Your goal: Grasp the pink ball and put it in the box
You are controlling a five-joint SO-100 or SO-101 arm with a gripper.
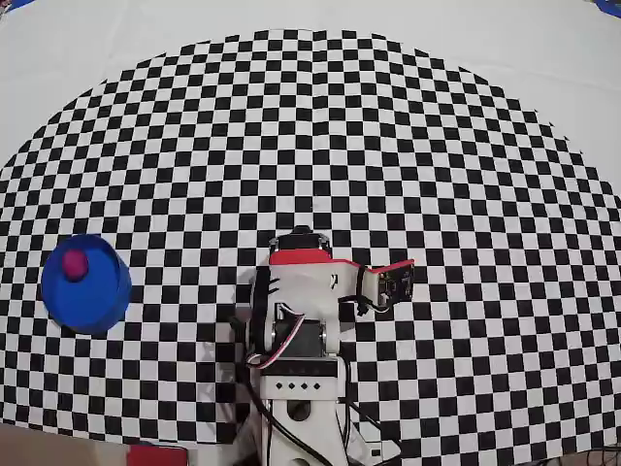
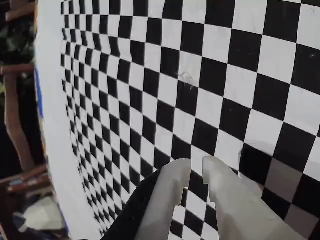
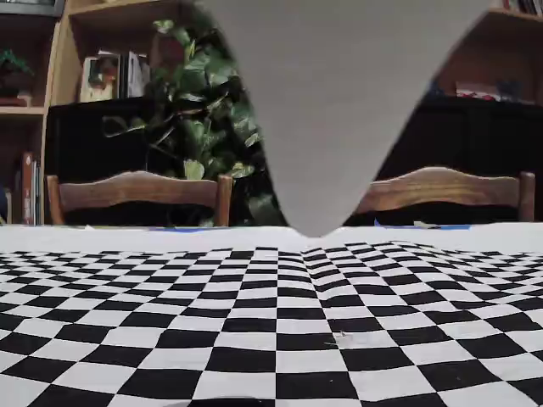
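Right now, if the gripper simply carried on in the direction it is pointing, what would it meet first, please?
Most likely just the checkered mat: in the wrist view, the gripper points down at bare squares, with nothing else ahead. The pink ball already sits in the box, well off that line. Depth is uncertain.

White table point(image 1: 543, 58), checkered mat point(image 1: 388, 146), blue box point(image 1: 107, 306) on mat

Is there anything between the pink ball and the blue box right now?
Nothing does: in the overhead view the ball already lies inside the box. The pincer sits empty, away from both.
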